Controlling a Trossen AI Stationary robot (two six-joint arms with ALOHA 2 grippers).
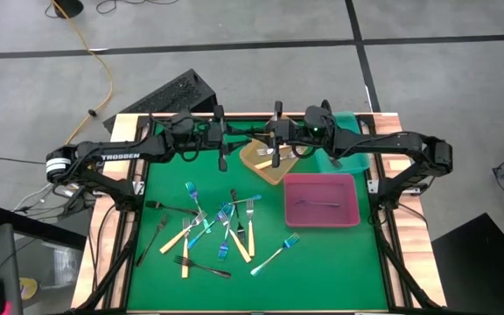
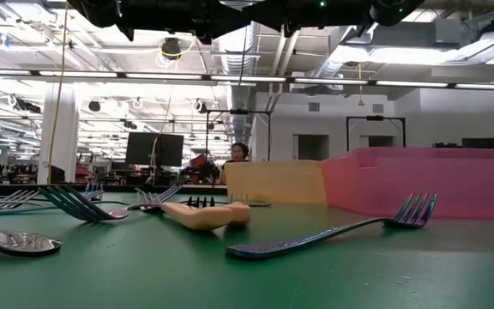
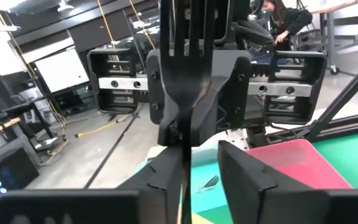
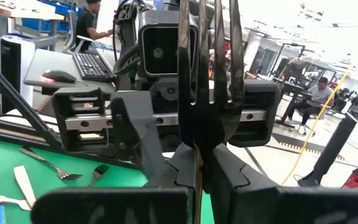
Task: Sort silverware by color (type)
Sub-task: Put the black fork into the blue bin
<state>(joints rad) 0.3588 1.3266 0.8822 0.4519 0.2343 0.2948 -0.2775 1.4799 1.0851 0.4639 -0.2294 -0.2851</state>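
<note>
A black fork (image 3: 185,74) stands upright, tines up, high over the far middle of the table, between my two grippers, which face each other level. My right gripper (image 4: 199,174) is shut on it and also shows over the table's far middle in the high view (image 1: 259,140). My left gripper (image 3: 201,180) is open, one finger on each side of the fork's handle (image 3: 184,177); the high view shows it just left of the right one (image 1: 240,140). Several cream-handled, blue and black forks (image 1: 208,229) lie on the green mat. My right gripper pinches the fork's neck just below the tines (image 4: 199,152) between its two fingers. The fingers come level from the table's right and lie across the fork. The fork stands upright, lifted clear of everything. My left gripper: I cannot tell whether a finger (image 3: 160,186) touches the handle.
An orange tray (image 1: 254,168) with cream-handled forks lies below the grippers. A pink tray (image 1: 322,179) with one black fork (image 1: 318,205) sits to its right. A teal tray (image 1: 354,163) lies under the right arm. In the low view a blue fork (image 2: 333,233) lies near the front.
</note>
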